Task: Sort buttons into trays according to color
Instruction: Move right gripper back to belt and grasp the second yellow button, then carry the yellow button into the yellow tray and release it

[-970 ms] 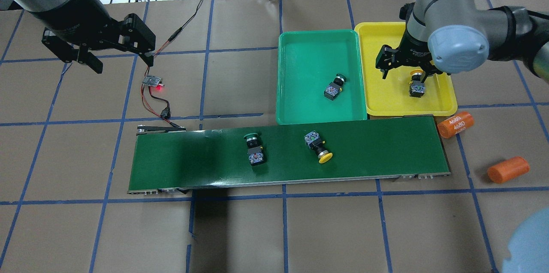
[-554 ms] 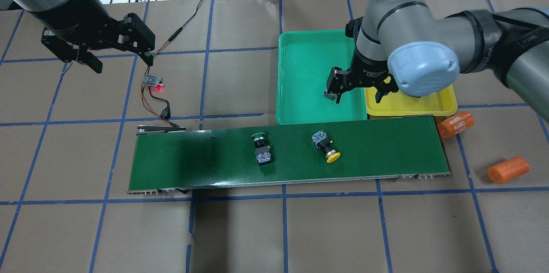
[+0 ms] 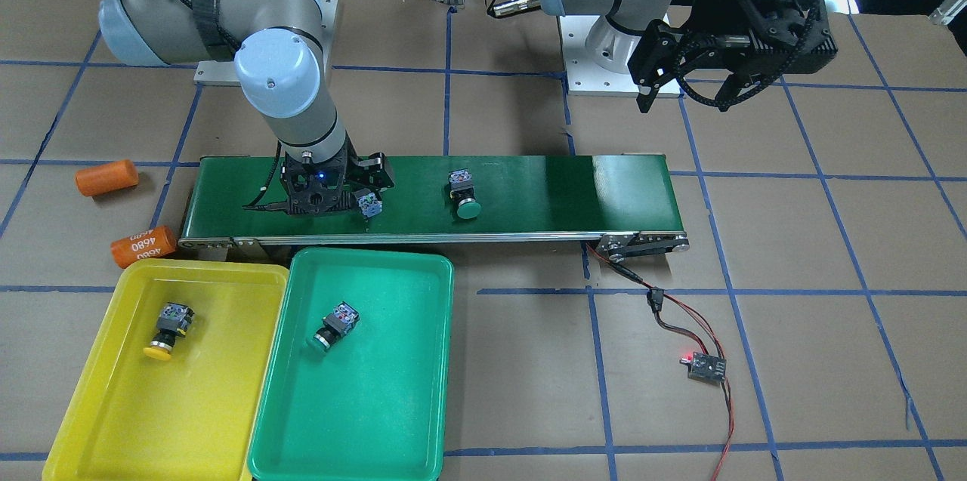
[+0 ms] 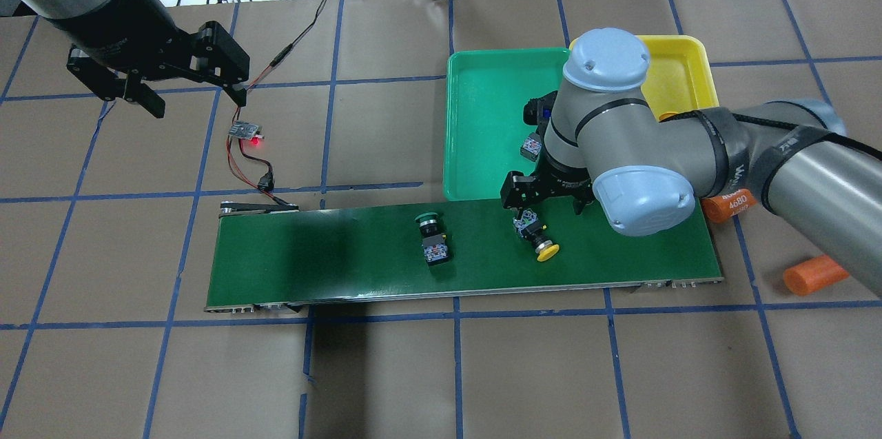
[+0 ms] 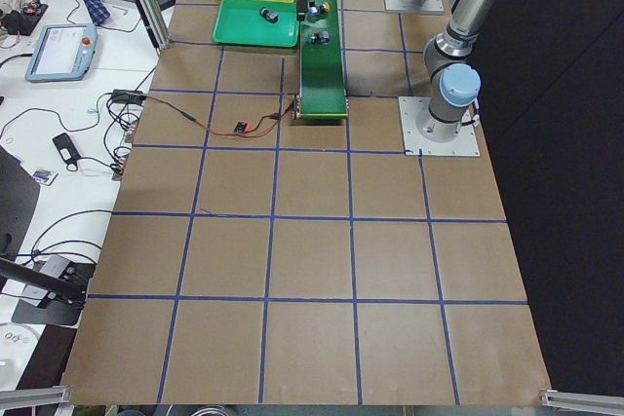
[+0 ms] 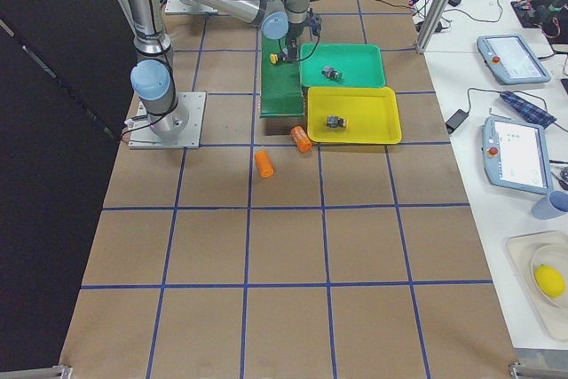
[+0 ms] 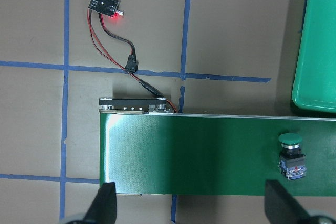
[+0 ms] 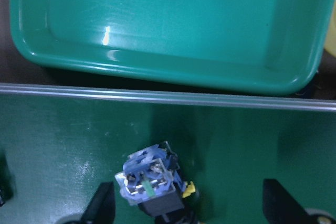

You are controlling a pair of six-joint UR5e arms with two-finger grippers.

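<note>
right tool, jaws apart, over yellow button

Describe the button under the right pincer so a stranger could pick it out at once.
Find the long dark-green conveyor belt. Two push-buttons lie on it; this yellow button lies toward the end nearer the yellow tray, under the open right pincer. Its mushroom cap is yellow, while the neighbouring green button has a green one.
</note>
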